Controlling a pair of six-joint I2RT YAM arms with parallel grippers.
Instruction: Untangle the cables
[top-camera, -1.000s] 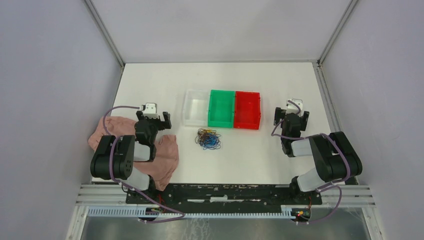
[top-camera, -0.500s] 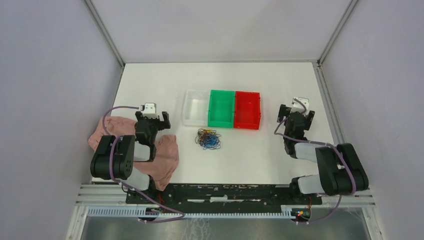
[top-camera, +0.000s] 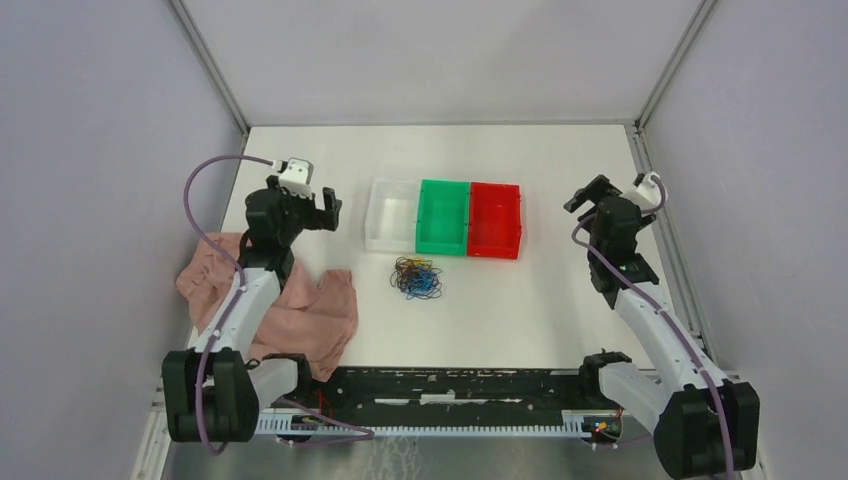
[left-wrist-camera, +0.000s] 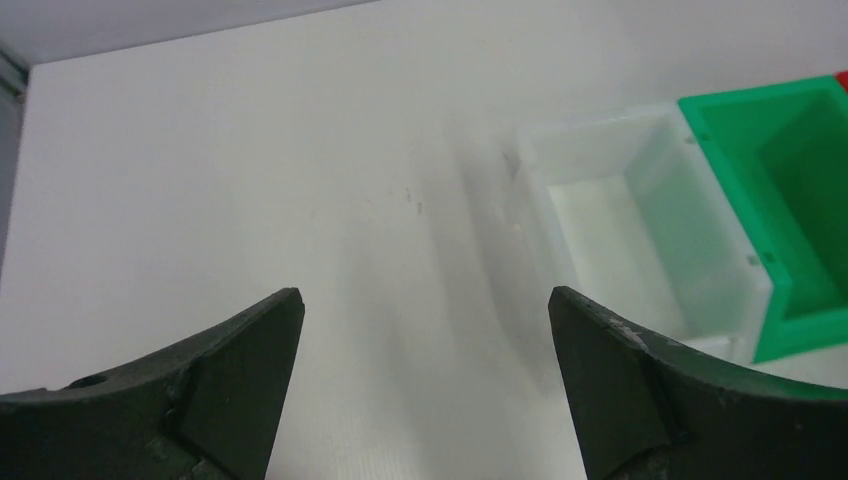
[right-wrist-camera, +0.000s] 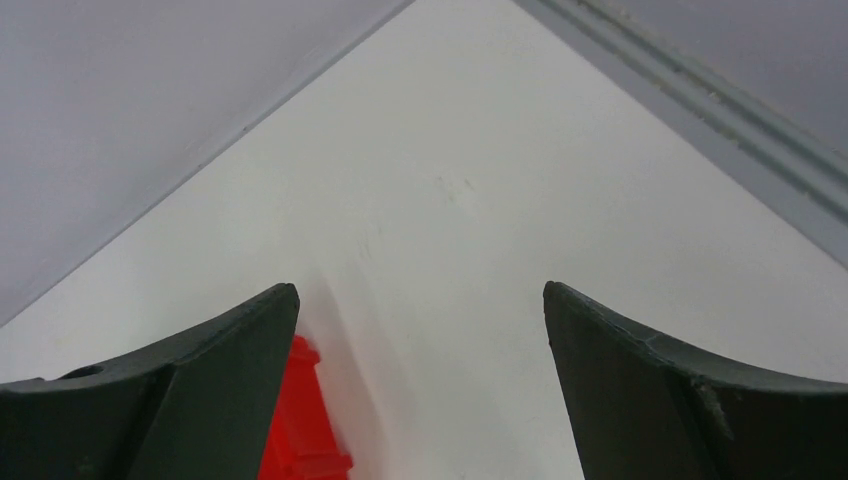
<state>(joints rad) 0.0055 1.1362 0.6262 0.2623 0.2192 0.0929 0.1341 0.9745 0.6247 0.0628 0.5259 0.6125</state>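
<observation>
The cables (top-camera: 417, 278) lie as a small tangle of blue, yellow-orange and dark wires on the white table, just in front of the green bin (top-camera: 443, 217). Neither wrist view shows them. My left gripper (top-camera: 305, 207) hangs open to the left of the white bin (top-camera: 372, 216), well away from the tangle. In the left wrist view its gripper (left-wrist-camera: 425, 300) has only bare table between the fingers. My right gripper (top-camera: 610, 197) is open too, raised to the right of the red bin (top-camera: 495, 220). In the right wrist view nothing lies inside the gripper (right-wrist-camera: 420, 290).
Three bins stand in a row behind the tangle: white (left-wrist-camera: 620, 210), green (left-wrist-camera: 790, 180), red (right-wrist-camera: 300, 430). A pink cloth (top-camera: 310, 315) lies crumpled under the left arm at the near left. Grey walls close in the table on both sides and at the back.
Both arms have risen and stretched out from their folded poses. The left gripper moved farther back; the right one swung back and to the right. Both jaws stayed open; the cables did not move.
</observation>
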